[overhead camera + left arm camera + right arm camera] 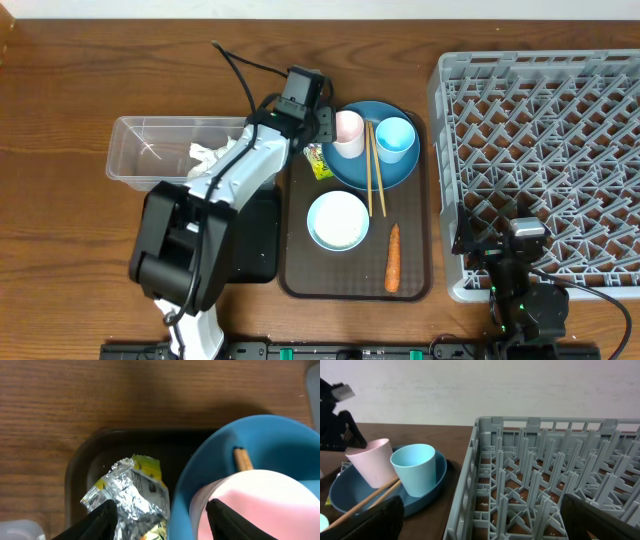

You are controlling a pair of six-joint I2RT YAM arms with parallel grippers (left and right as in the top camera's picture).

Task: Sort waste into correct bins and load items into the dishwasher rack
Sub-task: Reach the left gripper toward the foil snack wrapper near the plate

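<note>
Standing by the table rn. The left gripper is top-center in the overhead view, over the far-left corner of the brown tray, pincers apart and not clamped on anything. On its wrist cam the wrapper sits between the fingers. It's crumpled silver foil w/ yellow-green print, lying on the tray right next to the blue plate rim. The left finger is right at the foil, can't tell if it's touching.

Pink cup fills the lower right of that view. It stands on the plate w/ the lt blue cup beside it, and the chopsticks lie btwn them, poking past the plate's lower edge. White bowl and carrot are lower on the tray, apart.

Clear tub at left has white tissues in it. The black tray is below it, mostly hidden by the arm.

Right gripper is bottom right, pincers wide apart and holding nothing, at the lower-left corner of the grey rack.
</note>
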